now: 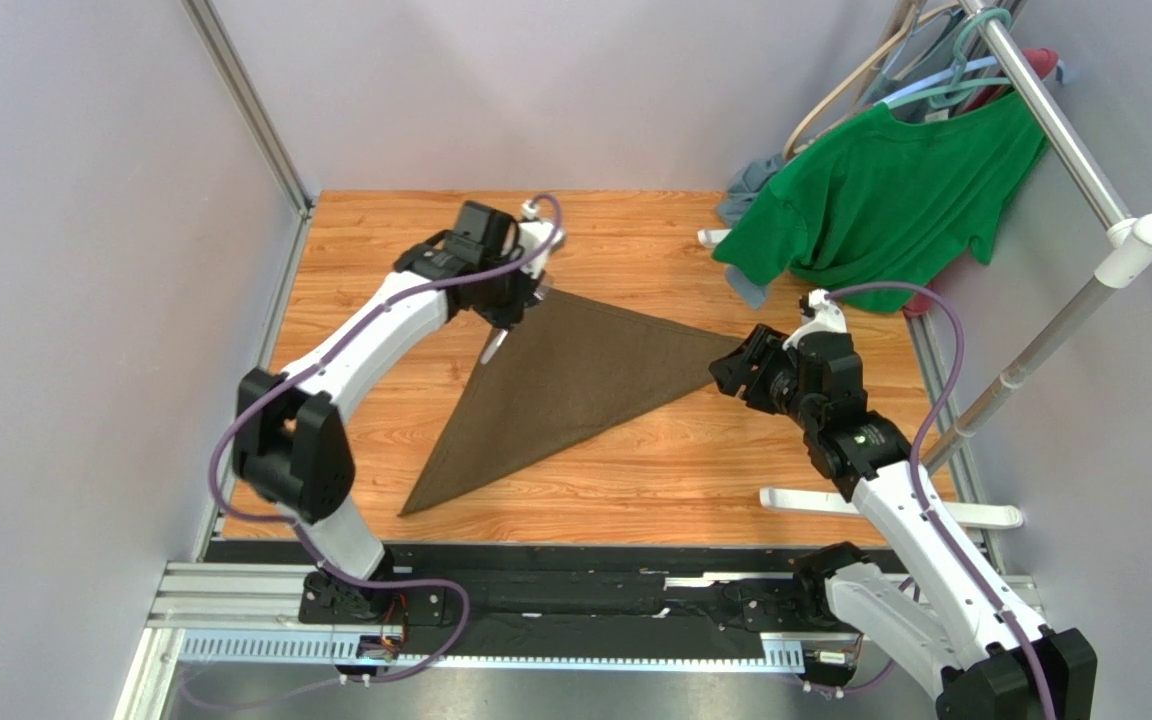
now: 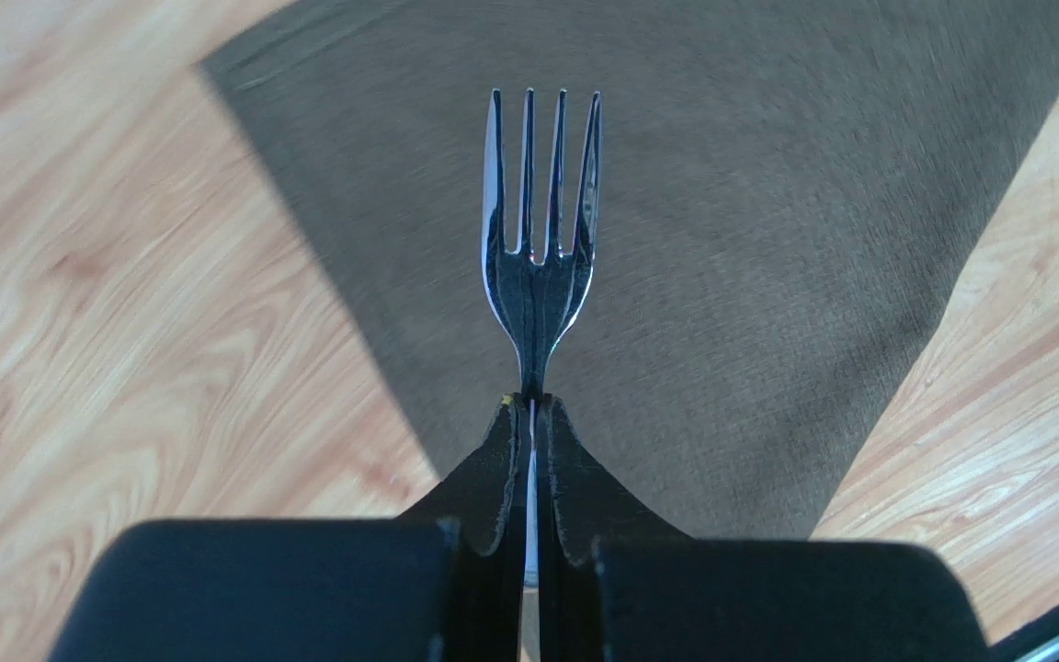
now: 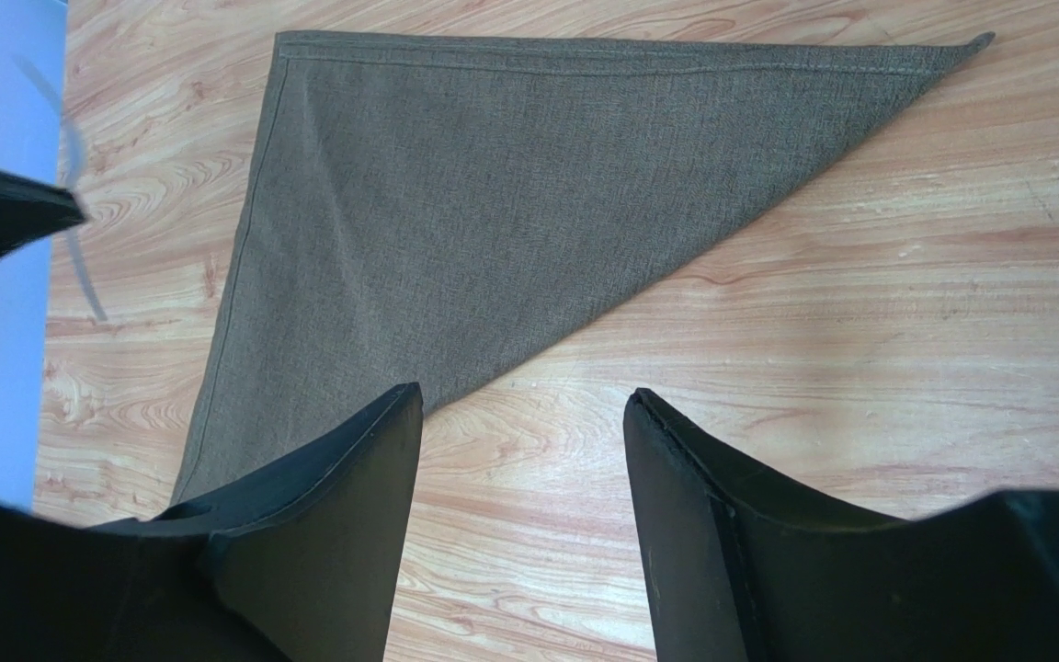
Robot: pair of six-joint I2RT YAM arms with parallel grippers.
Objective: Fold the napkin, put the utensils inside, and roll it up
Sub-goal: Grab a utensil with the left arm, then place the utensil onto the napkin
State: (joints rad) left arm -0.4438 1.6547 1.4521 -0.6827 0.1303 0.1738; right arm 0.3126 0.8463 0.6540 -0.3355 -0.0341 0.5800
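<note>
The napkin is laid on the table, folded to a triangle. A fork is pinched by its handle in the fully closed left tool, tines poised above the napkin, presumably for placing. The right tool, spread wide and empty, is held near the right corner.

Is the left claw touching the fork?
Touching. The left wrist view shows the left gripper shut on the fork by its handle, with no gap.

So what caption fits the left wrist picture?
Left gripper holds a fork above the folded brown napkin.
</note>
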